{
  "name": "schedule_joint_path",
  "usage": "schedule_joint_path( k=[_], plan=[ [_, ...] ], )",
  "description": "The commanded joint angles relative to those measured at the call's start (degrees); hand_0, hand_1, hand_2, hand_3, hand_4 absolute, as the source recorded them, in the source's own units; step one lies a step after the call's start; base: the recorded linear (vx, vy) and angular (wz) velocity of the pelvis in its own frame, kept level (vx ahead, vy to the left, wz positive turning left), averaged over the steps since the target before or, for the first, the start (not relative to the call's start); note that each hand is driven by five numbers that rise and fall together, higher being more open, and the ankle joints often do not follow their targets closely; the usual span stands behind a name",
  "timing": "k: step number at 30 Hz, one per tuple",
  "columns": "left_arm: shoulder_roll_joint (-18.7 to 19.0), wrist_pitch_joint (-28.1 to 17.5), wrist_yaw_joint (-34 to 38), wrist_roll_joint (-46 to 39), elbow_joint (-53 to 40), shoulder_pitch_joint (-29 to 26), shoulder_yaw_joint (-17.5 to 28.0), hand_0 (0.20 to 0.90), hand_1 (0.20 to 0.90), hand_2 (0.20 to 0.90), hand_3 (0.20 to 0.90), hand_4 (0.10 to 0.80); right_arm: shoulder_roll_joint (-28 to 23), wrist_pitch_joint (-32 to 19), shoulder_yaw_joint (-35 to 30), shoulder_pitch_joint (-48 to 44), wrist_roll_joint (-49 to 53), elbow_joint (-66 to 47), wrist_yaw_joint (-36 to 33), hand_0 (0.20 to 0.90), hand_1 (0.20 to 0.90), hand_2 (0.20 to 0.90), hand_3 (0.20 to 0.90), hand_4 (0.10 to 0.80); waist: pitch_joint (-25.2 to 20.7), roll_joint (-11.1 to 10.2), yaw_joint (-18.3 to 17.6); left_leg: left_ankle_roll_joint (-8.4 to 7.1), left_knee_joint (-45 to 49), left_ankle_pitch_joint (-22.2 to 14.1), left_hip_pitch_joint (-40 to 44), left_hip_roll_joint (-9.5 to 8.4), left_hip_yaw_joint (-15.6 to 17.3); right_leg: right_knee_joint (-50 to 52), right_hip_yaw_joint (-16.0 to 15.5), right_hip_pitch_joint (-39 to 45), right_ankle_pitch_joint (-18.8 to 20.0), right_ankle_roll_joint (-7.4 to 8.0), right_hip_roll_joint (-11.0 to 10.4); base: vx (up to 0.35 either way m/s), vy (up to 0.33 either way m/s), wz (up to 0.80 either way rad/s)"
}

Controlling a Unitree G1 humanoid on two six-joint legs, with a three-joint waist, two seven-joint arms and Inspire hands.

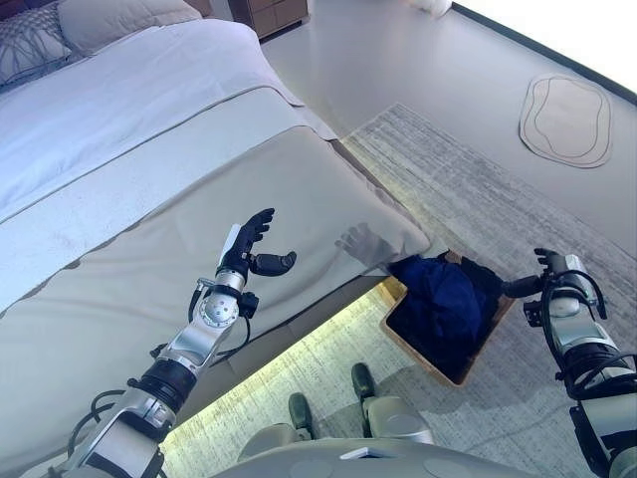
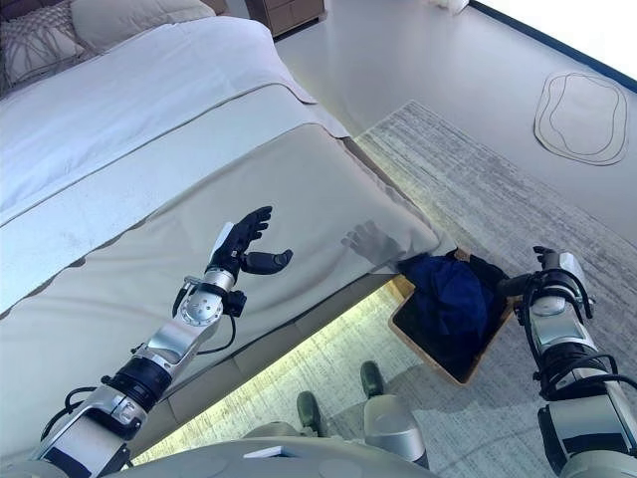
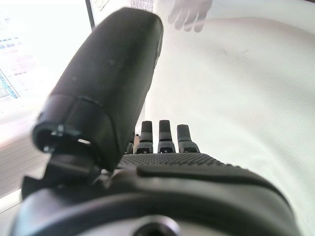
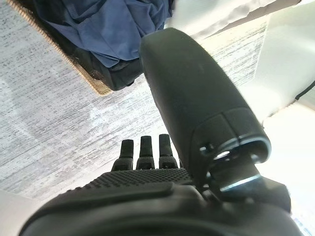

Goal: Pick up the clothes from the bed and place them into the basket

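In the left eye view, the left hand (image 1: 251, 249) is hovering over the beige bed cover (image 1: 149, 269), fingers straight and apart, holding nothing. The bed's corner edge is ending just beside one wooden basket (image 1: 406, 334) standing on the grey rug (image 1: 478, 189). One heap of dark blue clothes (image 1: 443, 299) is lying inside the basket. The right hand (image 1: 550, 271) is hanging just beside the basket's far rim, over open rug. Two pillows (image 1: 100, 20) are lying at the bed's head, and one small pale mat (image 1: 565, 118) is lying well apart on the bare floor.

In the right eye view, the same layout is showing, with a lit strip of floor under the bed's edge.

In the left wrist view, the fingers (image 3: 166, 133) are reaching straight over bare cover.

In the right wrist view, the fingers (image 4: 146, 147) are standing straight and empty above the rug, the clothes and basket near. No writing is readable.
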Motion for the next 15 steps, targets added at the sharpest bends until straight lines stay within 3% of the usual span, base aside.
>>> schedule_joint_path(
  k=[1, 10, 15],
  plan=[
    [2.0, -4.1, 1.1, 1.5, -0.7, -3.9, -1.0, 0.9, 0.9, 0.9, 0.9, 0.8, -3.1, -0.8, 1.7, -5.1, -1.8, 3.6, -2.7, 0.9, 0.9, 0.9, 0.9, 0.8, -4.5, -1.2, 0.6, 0.49, 0.3, -3.4, -0.9, -0.95, -2.0, 0.3, -1.4, -0.4, 0.0, 2.64, -0.4, 0.0, 0.0, 0.0],
    [1.6, -4.7, 0.0, 2.0, 0.1, -3.2, -0.9, 0.9, 0.9, 0.9, 0.9, 0.8, -2.8, -3.2, 0.7, -4.2, -1.6, 4.0, -2.6, 0.9, 0.9, 0.9, 0.9, 0.8, -4.9, -1.0, 0.1, 0.43, 0.8, -3.7, 0.1, -0.75, -1.4, 0.3, -0.5, 0.3, 0.0, 2.54, -0.5, 0.014, 0.011, -0.01],
    [-0.3, -2.9, 0.4, 2.9, 3.2, -2.6, -1.3, 0.9, 0.9, 0.9, 0.9, 0.8, -0.4, -3.7, 1.8, -3.0, -1.6, -3.6, -3.5, 0.9, 0.9, 0.9, 0.9, 0.8, -5.2, -1.2, -0.3, 0.53, 0.9, -3.8, 0.4, -0.79, -1.2, 0.4, -0.1, 0.4, 0.1, 2.67, -0.6, 0.014, 0.027, -0.03]
  ],
)
